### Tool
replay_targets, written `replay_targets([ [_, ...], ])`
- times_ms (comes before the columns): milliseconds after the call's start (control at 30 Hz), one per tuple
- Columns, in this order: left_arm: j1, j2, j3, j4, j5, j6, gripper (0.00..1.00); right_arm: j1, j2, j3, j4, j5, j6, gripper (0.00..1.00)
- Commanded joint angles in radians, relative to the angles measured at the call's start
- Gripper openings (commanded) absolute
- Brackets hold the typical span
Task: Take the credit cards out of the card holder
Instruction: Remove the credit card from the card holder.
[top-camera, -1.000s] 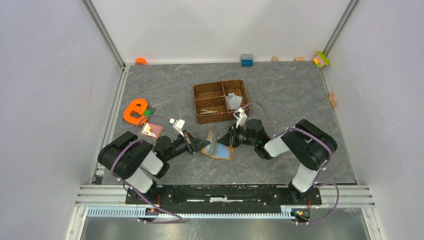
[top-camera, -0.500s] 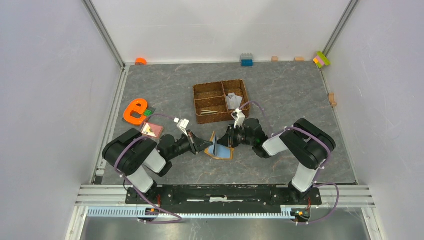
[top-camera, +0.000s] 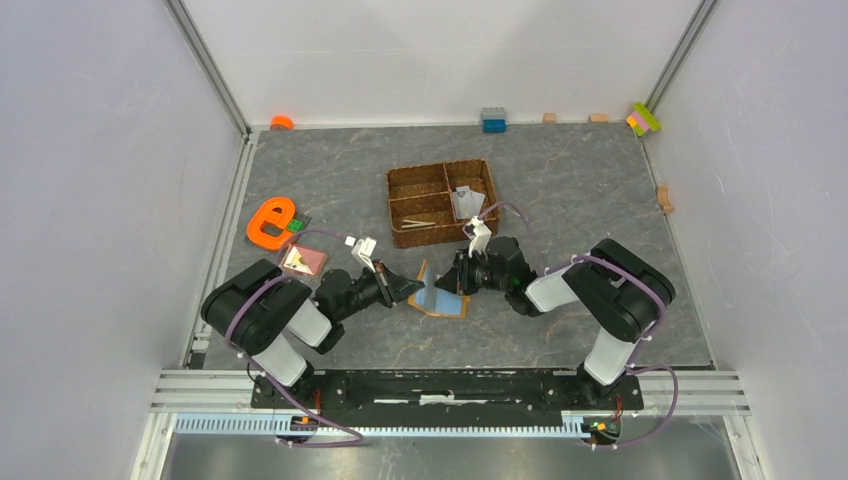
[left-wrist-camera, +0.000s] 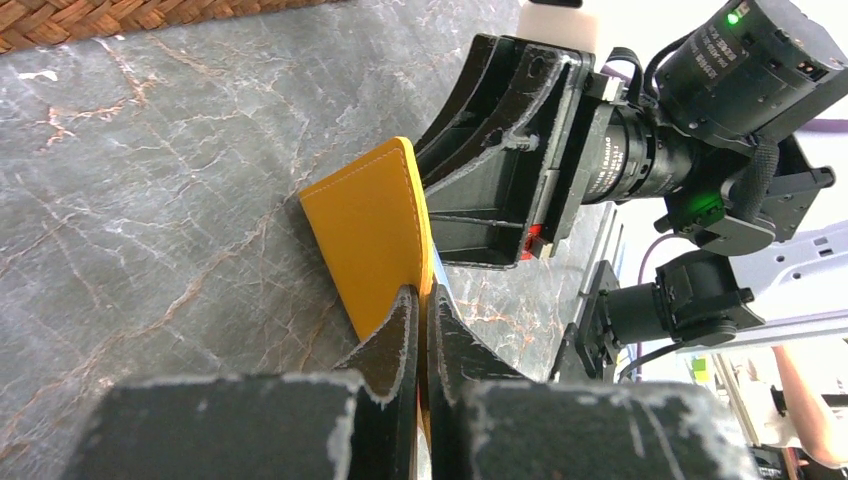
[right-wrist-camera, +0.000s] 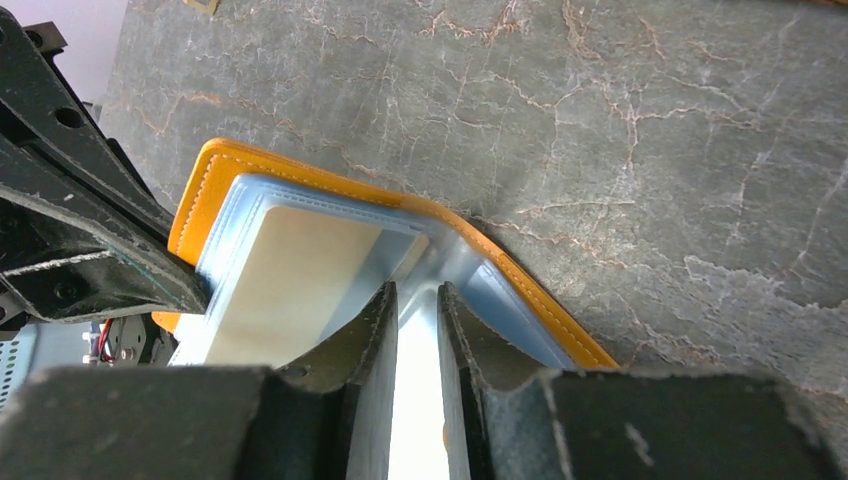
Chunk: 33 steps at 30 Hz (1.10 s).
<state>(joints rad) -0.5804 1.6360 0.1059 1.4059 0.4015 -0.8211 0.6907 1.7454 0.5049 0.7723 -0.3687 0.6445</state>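
Observation:
The card holder lies opened on the table between my two grippers, orange outside and pale blue inside. My left gripper is shut on the edge of its left orange flap and holds that flap up off the table. In the right wrist view a beige credit card sits in a slot of the raised flap's blue lining. My right gripper rests at the holder's inner fold, jaws narrowly apart, with only pale shiny lining showing in the gap. Any other credit cards in the holder are hidden.
A brown woven divided tray stands just behind the holder, with pale flat pieces in its right compartment. An orange e-shaped toy and a pink square lie at the left. Toy bricks line the back wall.
My left gripper has kept the holder's left flap up. The right gripper has stayed at the fold, its jaws slightly wider.

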Motion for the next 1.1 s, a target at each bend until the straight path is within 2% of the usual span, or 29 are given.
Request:
replay_targets([
  [0,-0.006,-0.060,0.022,-0.031,-0.051,0.055,0.02,0.007,-0.038,-0.004,-0.022,0.018,-0.034,0.28],
  [100,-0.008,-0.095,0.015,-0.063,-0.069,0.069,0.02,0.007,-0.091,-0.024,-0.058,0.065,-0.065,0.33],
  [200,-0.007,-0.121,0.011,-0.093,-0.080,0.082,0.02,0.007,-0.143,-0.064,-0.045,0.096,-0.081,0.43],
  [233,-0.007,-0.128,0.009,-0.099,-0.082,0.086,0.02,0.009,-0.160,-0.078,-0.024,0.093,-0.082,0.48],
  [333,-0.011,-0.135,0.009,-0.106,-0.083,0.089,0.02,0.025,-0.189,-0.105,0.031,0.079,-0.098,0.77],
  [367,-0.012,-0.134,0.009,-0.102,-0.082,0.091,0.02,0.034,-0.191,-0.100,0.026,0.087,-0.106,0.81],
  [567,-0.025,-0.124,0.012,-0.079,-0.080,0.092,0.02,0.090,-0.177,-0.049,-0.016,0.122,-0.136,0.88],
  [1067,-0.075,-0.138,0.029,-0.147,-0.196,0.106,0.02,0.138,-0.228,-0.050,-0.021,0.199,-0.171,0.90],
])
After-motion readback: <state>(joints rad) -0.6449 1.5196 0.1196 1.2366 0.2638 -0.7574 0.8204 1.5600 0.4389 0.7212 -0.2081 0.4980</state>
